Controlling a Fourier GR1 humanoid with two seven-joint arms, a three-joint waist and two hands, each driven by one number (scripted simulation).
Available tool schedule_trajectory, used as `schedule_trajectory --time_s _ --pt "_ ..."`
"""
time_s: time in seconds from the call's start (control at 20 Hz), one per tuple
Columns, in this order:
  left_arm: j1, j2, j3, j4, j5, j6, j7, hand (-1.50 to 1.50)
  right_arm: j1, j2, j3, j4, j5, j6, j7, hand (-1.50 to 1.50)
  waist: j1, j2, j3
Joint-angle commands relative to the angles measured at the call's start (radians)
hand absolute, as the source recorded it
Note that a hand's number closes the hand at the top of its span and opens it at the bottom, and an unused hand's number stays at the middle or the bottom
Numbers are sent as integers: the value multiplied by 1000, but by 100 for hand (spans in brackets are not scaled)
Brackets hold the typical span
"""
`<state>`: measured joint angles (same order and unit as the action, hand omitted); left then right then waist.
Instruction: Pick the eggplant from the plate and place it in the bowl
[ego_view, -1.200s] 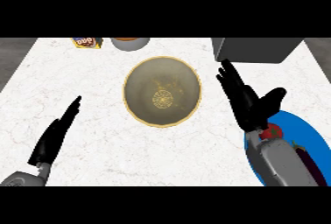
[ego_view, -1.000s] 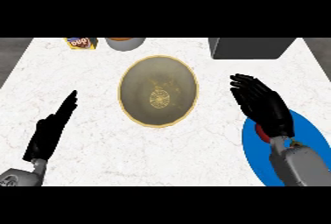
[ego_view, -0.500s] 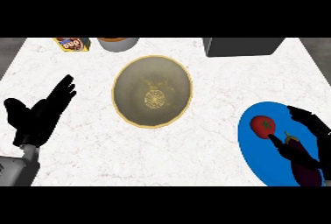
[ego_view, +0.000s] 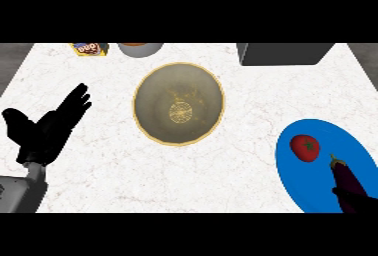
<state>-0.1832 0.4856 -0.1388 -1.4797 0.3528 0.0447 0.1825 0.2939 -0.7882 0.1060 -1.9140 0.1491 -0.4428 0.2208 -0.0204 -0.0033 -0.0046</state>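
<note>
a white marble-patterned bench (ego_view: 244, 125) with faint grey veins fills nearly the whole view under even, soft light. at its far edge stand a dark grey box-shaped block (ego_view: 284, 54), a grey round container with an orange-brown inside (ego_view: 139, 48), and a small yellow printed packet (ego_view: 90, 48). dark grey floor (ego_view: 13, 55) shows beyond the far corners.

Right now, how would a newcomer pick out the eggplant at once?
Find the blue plate at the counter's right edge. Two things lie on it: a round red tomato and, just right of it, the eggplant. The eggplant is the long, dark purple one with a stem pointing away from the robot.
</note>
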Motion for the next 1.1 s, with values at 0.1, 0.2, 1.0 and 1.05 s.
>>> schedule_trajectory --time_s 0.1,0.2,1.0,1.05 --pt "-48 -4 9 27 -2 -12 19 0 -29 -210 -6 -150 43 192 411 -150 17 6 -1" --pt "-36 -7 -3 9 -7 -18 23 0 -72 -259 1 -168 15 277 516 -150 32 7 0" --pt "-67 -37 29 43 -49 -41 21 0 -558 -208 233 -33 -167 672 1012 -150 48 7 3" --pt "-46 -1 62 15 -8 -81 32 0 -535 -215 249 -75 -155 662 1045 -150 44 4 3"
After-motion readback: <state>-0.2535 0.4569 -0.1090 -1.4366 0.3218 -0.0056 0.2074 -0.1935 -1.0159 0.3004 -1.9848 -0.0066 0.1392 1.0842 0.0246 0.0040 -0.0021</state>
